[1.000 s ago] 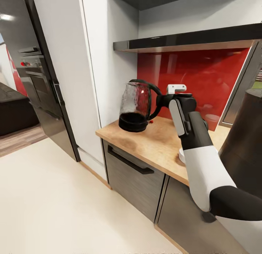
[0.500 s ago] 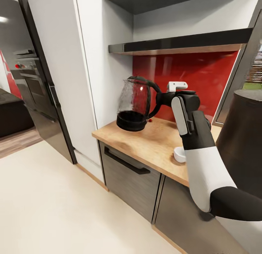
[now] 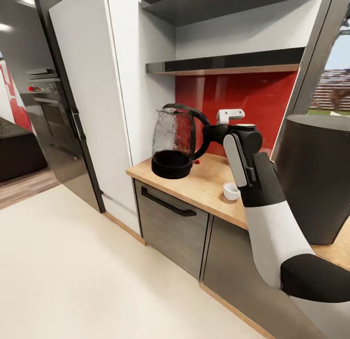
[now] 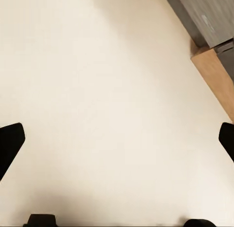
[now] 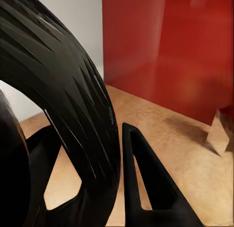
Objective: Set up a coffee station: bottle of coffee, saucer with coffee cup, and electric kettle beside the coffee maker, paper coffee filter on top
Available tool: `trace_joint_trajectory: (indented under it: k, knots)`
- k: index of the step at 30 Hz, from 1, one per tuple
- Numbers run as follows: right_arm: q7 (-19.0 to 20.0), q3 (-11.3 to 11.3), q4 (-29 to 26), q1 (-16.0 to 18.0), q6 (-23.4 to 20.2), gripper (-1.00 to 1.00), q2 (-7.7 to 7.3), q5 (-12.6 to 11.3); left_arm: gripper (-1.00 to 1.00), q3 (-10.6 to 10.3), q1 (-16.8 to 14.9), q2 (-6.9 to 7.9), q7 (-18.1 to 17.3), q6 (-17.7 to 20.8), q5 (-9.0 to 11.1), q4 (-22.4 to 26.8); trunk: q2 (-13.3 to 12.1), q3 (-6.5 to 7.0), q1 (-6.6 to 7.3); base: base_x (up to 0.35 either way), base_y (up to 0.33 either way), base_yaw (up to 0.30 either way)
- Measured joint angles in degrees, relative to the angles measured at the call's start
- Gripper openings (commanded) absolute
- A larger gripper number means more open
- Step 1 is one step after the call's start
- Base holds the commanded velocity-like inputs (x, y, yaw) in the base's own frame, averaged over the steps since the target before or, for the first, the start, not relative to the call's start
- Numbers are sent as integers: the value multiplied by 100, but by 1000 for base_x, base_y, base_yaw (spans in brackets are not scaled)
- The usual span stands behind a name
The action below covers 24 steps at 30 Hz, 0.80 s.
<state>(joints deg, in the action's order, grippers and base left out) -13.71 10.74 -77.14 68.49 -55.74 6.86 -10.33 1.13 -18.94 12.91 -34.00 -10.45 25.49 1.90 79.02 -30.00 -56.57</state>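
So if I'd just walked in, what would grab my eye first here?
Probably the glass kettle, held by its black handle in the right pincer above the left end of the wooden counter. Behind it glows a red wall panel under a dark shelf. A small white cup sits on the counter near the arm.

Clear glassy electric kettle [image 3: 174, 144] with glossy black handle; matt wood-grain countertop [image 3: 204, 183]; glossy red backsplash [image 3: 243, 110].
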Motion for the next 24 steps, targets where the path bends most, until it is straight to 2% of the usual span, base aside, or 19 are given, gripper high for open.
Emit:
trace_joint_trajectory:
  k: [4, 8, 14, 20, 24]
  knots:
    - [0, 2, -67, -31, 0, -100, 0, 4, 100, 0, 0, 0, 0, 0, 0, 2, 0, 0, 0, -335, 0, 0]
    - [-5, 3, -507, -366, -8, -100, -7, -4, 100, 0, 0, 0, 0, -1, 0, 2, 0, 0, 0, -335, 0, 0]
    - [-7, 9, -695, -514, -15, -100, -9, -3, 100, 0, 0, 0, 0, 2, 0, 2, 0, 0, 0, -309, 0, 0]
    - [-8, 10, -717, -542, -17, -100, -9, -10, 100, 0, 0, 0, 2, 3, 0, 2, 0, 0, 3, -62, 0, -4]
    - [-7, 11, -714, -544, -18, -100, -10, -8, 100, 0, -1, -1, 8, 3, -2, 1, 0, 0, 4, -5, 0, -173]
